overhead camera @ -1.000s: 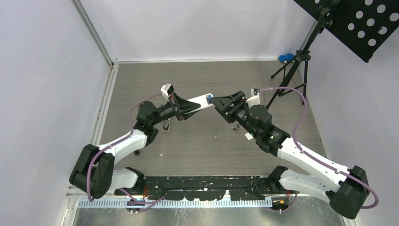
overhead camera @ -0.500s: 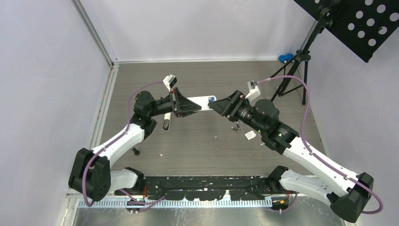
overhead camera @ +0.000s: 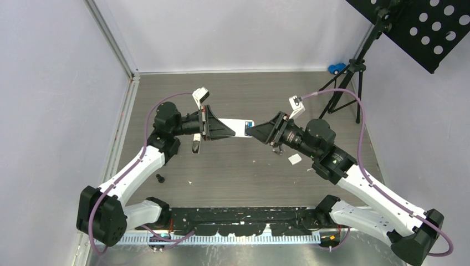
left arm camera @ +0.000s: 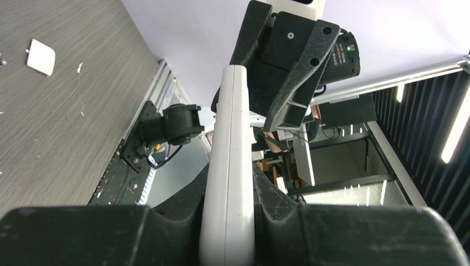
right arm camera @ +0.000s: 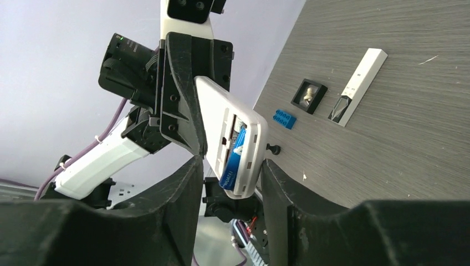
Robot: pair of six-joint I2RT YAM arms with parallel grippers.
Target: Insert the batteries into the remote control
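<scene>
Top view: the left gripper (overhead camera: 228,131) and right gripper (overhead camera: 254,132) meet tip to tip over the middle of the table (overhead camera: 233,183), both held off its surface.
Left gripper: clamped on the remote (overhead camera: 241,126), which sits edge-on between its fingers, free end pointing at the other gripper.
Right gripper: jaws part-way apart, one finger on each side of the remote's free end; whether they touch it I cannot tell.
Battery (right arm camera: 229,166): blue, lying in the open bay at the remote's free end (its pale tip stands a little proud of the bay).
Table: dark grey wood-grain board, flecked with small pale specks.
On it: a white cover (overhead camera: 295,159) right of centre, a black knob (overhead camera: 160,178) towards the near left, and a spare remote (overhead camera: 196,145) just under the left gripper's wrist.
Right wrist view: a blue brick (right arm camera: 284,118) and a black square piece (right arm camera: 309,94) lie near the spare remote, each apart from it.
Near edge: a black rail (overhead camera: 244,213) carries the arm bases, with bare sheet metal in front of it.
Walls (overhead camera: 233,33): plain pale lilac panels on three sides, joined by a metal post (overhead camera: 111,39) at the far left corner.
Far right corner: a black music stand (overhead camera: 421,27) with a perforated desk, its tripod feet on the table; a small blue toy (overhead camera: 335,68) sits at the back wall just beside it.
Room beyond: the left wrist view looks past the near edge to dark slatted panels (left arm camera: 421,127) and a lit strip light (left arm camera: 455,130).
</scene>
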